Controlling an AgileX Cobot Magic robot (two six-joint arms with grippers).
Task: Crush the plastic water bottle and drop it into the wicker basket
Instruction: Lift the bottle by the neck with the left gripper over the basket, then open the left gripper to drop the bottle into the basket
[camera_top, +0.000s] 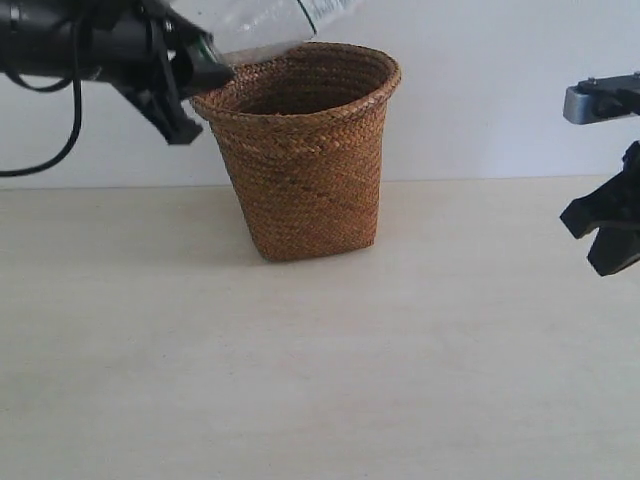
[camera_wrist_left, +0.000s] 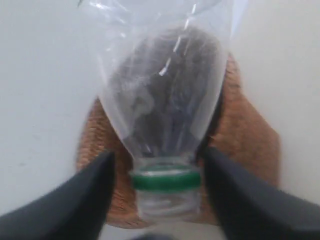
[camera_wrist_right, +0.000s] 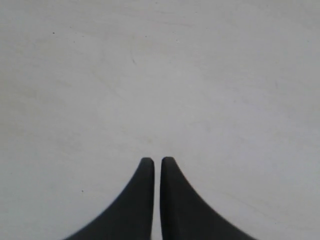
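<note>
Across the foreground, spreading pale and faintly grained: one table (camera_top: 320, 380). Off at its right edge, hovering above the surface with both black fingers pressed nearly together and pinching nothing: the right gripper (camera_wrist_right: 157, 162). Further back, standing upright on the table near the middle: one wicker basket (camera_top: 305, 160), brown, tapering from a wide braided rim to a narrower base. Over the basket's left rim, releasing the neck end from between two dark fingers: the left gripper (camera_wrist_left: 159, 152), second of two. Tilted between those opening fingers, above the basket mouth and well off the table, running up past the top of the exterior view: one plastic water bottle (camera_top: 260, 30), showing clear creased plastic, bright glints, a green ring (camera_wrist_left: 165, 179) around the neck, and brown weave looking through its body. Behind everything, rising plain and white: the wall (camera_top: 500, 90).
</note>
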